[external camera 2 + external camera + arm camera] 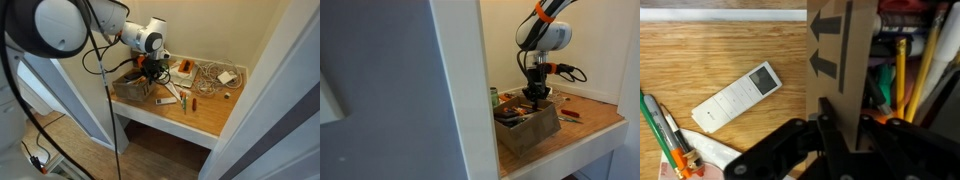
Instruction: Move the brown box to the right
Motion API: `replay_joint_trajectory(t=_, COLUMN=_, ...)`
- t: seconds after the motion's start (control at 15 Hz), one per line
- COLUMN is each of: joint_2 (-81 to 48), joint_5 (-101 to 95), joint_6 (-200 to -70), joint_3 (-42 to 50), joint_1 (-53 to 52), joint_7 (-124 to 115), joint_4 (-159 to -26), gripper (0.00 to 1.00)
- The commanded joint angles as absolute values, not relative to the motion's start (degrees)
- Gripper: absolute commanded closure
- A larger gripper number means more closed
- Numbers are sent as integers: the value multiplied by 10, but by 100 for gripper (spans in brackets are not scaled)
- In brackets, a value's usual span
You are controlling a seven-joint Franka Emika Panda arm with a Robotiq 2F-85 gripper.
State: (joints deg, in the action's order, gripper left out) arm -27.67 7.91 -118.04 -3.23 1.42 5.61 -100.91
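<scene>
The brown cardboard box (525, 128) is tipped up on the wooden desk, filled with pens and markers. It shows in both exterior views (128, 87). In the wrist view its wall (843, 50) with black arrows runs down between my fingers. My gripper (840, 135) is shut on the box wall, one finger outside and one inside. In an exterior view the gripper (536, 97) reaches down onto the box's top edge, and it also shows at the box (148, 72).
A white remote (738, 95) lies on the desk beside the box, with pens (665, 135) near it. Pens, a white charger and a tangle of white cables (212, 75) lie further along the desk (205, 115). Walls close in the alcove on both sides.
</scene>
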Motion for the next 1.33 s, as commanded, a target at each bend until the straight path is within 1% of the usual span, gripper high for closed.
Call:
replay_joint_trajectory(t=0.0, joint_2=-261, joint_5=136, joint_6=-1115, joint_3=-44, joint_1=43, joint_7=90, joint_4=-965, gripper=96)
replay_joint_trajectory(t=0.6, joint_2=-204, joint_5=179, joint_6=-1073, joint_3=-28, joint_1=96, joint_7=162, joint_4=-942, gripper=96)
replay_joint_trajectory(t=0.73, joint_2=-190, joint_5=183, joint_6=-1081, joint_3=-21, joint_1=100, joint_7=157, joint_4=-949, gripper=96)
replay_joint_trajectory(t=0.8, joint_2=-220, joint_5=149, joint_6=-1098, joint_3=-14, joint_1=87, joint_7=148, joint_4=-950, gripper=84)
replay_joint_trajectory(t=1.27, joint_2=-212, joint_5=152, joint_6=-1098, joint_3=-11, joint_1=89, joint_7=148, joint_4=-951, gripper=84)
